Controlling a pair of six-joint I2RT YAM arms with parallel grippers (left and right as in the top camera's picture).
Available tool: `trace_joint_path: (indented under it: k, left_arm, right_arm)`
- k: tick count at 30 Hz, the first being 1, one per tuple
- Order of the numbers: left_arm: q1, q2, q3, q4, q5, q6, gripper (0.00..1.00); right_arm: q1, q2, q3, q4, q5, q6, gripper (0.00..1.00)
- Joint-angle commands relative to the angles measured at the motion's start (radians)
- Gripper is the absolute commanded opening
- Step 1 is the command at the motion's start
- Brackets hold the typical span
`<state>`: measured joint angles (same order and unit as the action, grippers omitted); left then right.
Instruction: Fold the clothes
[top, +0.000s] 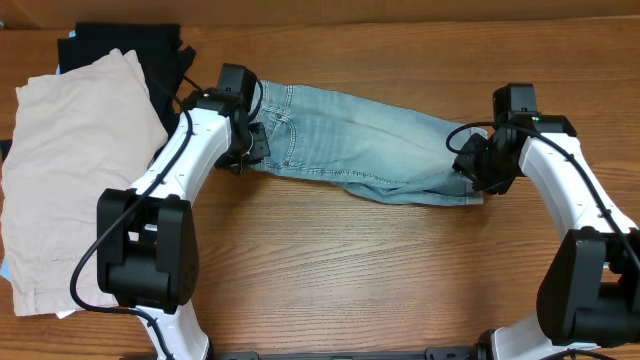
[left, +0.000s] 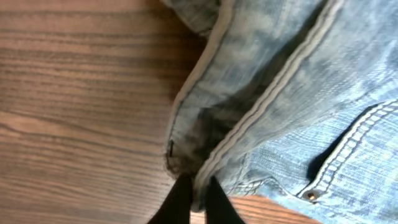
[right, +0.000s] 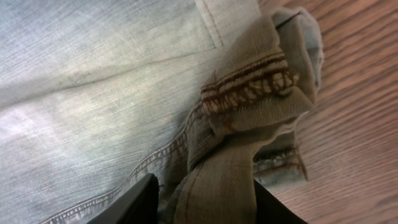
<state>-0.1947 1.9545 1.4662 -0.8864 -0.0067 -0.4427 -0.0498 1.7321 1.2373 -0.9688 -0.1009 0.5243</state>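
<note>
The faded light-blue denim shorts (top: 350, 140) lie stretched across the wooden table between both arms. At their left end my left gripper (top: 243, 150) is shut on a seamed edge of the shorts (left: 267, 106). In the left wrist view the two black fingertips (left: 180, 196) of the left gripper (left: 197, 186) pinch that pale hem just above the table. At the right end my right gripper (top: 470, 165) holds a thick bunched fold of the shorts (right: 93, 74). In the right wrist view that fold fills the gap of the right gripper (right: 208, 193) between the fingers (right: 140, 199).
Beige shorts (top: 70, 170) lie at the far left of the table, partly over a black garment (top: 130, 50) at the back left corner. Bare wooden tabletop (top: 360, 270) stretches in front of the denim.
</note>
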Motion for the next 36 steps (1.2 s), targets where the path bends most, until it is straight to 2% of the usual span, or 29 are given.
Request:
trace_joint_path:
  k: [1,11,17,21,29,36]
  left_arm:
    - [0.004,-0.013,-0.006,0.004,0.009,-0.029,0.04]
    - [-0.020,-0.013,-0.004,-0.002,0.038,-0.027,0.04]
    - [-0.015,-0.014,0.034,-0.041,0.084,0.002,0.04]
    - [-0.018,-0.014,0.088,-0.087,0.094,0.003,0.04]
    - [-0.018,-0.014,0.256,-0.185,0.115,0.021,0.04]
    - [-0.011,-0.014,0.286,-0.152,0.111,0.020,0.04]
  right_arm:
    - [-0.027,-0.048,0.004,-0.007,-0.005,-0.001,0.52]
    - [-0.042,-0.050,0.004,-0.011,-0.006,-0.029,0.54]
    - [-0.043,-0.050,0.004,-0.099,0.002,-0.087,0.67]
    - [-0.043,-0.050,0.004,-0.124,0.050,-0.087,0.71]
    - [-0.043,-0.050,0.004,-0.091,0.056,-0.087,0.76]
    - [-0.043,-0.047,-0.012,0.026,0.058,-0.086,0.76]
